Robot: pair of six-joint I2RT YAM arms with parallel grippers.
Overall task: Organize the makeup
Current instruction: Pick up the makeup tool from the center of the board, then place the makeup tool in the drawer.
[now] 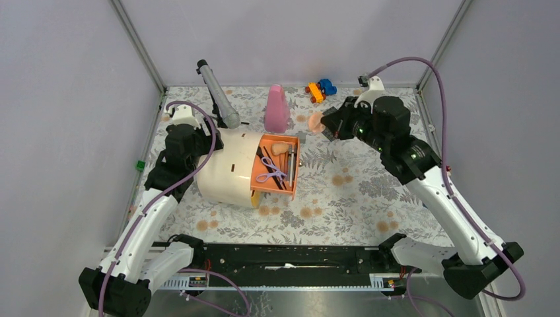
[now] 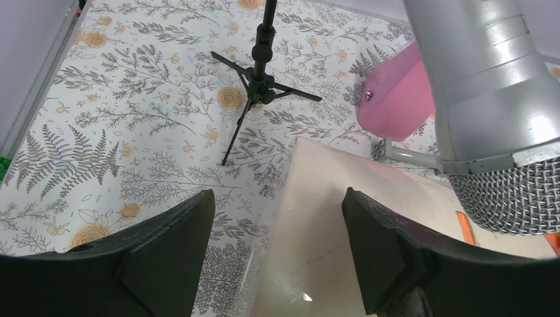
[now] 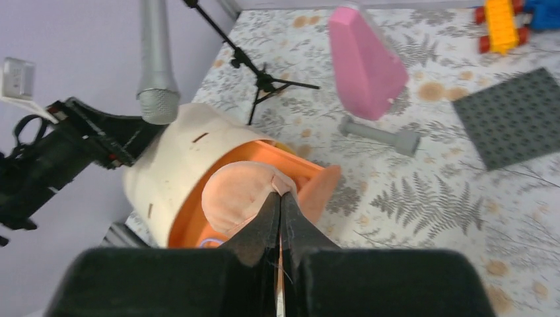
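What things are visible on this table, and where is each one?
cream case: one, cream, left of centre.
orange drawer: one, orange, pulled out of the case.
peach egg-shaped sponge: one, peach, in the drawer.
thin brushes: a few, dark, in the drawer.
round peach puff: one, peach, pinched by the right fingers.
pink cone bottle: one, pink, far centre.
small pale tube: one, grey, lying near the bottle.
microphone: one, grey, on a black tripod, far left.
toy bricks: a few, orange, yellow, blue, far edge.
studded plate: one, dark grey, near the bricks.
small green piece: one, green, left edge.
left fingers: two, black, apart over the case's edge.
right fingers: two, black, shut on the puff.
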